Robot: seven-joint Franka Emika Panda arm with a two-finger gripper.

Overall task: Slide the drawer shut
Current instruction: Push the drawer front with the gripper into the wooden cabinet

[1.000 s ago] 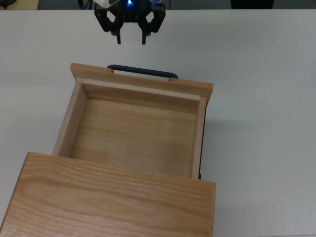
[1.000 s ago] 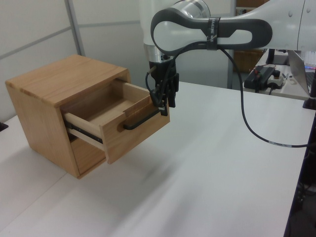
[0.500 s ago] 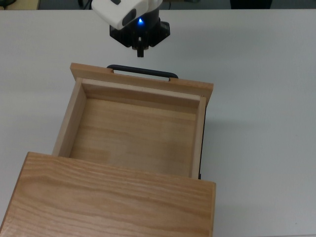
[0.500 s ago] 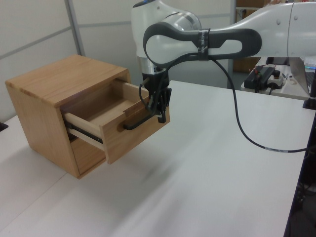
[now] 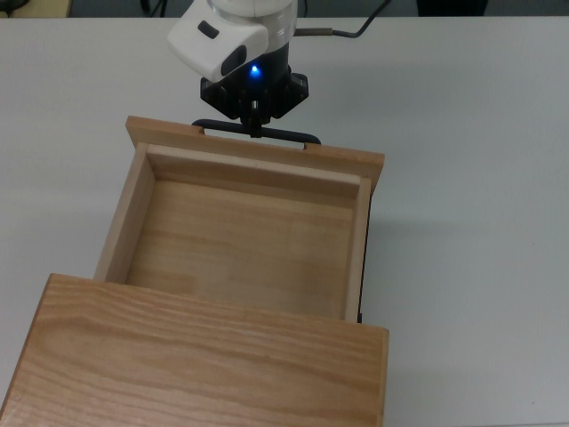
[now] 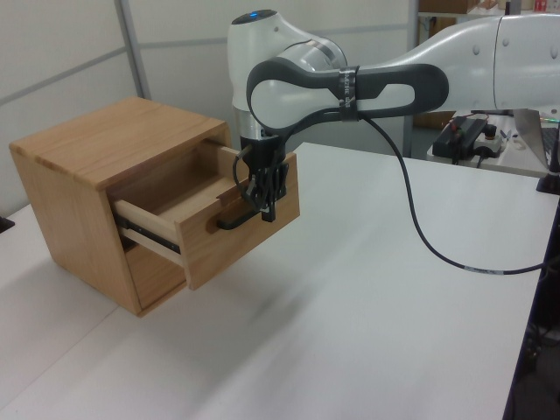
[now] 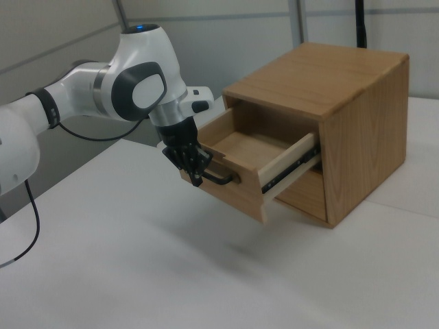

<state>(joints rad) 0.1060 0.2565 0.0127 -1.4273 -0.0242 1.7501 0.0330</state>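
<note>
Pincer at the handle of the pulled-out drawer

The pincer [image 5: 255, 124] sits right at the black handle [image 6: 234, 220] — its tips look pressed together, pinching nothing. Just behind it the drawer [image 5: 240, 233] stands pulled well out of the wooden cabinet [image 7: 357, 103], its tray bare — all on the white surface [image 6: 376, 315].

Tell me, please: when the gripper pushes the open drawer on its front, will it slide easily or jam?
The drawer probably glides straight, since it rides on metal side rails. It is empty, so likely light. The gripper sits near the handle middle, so jamming seems unlikely.
</note>
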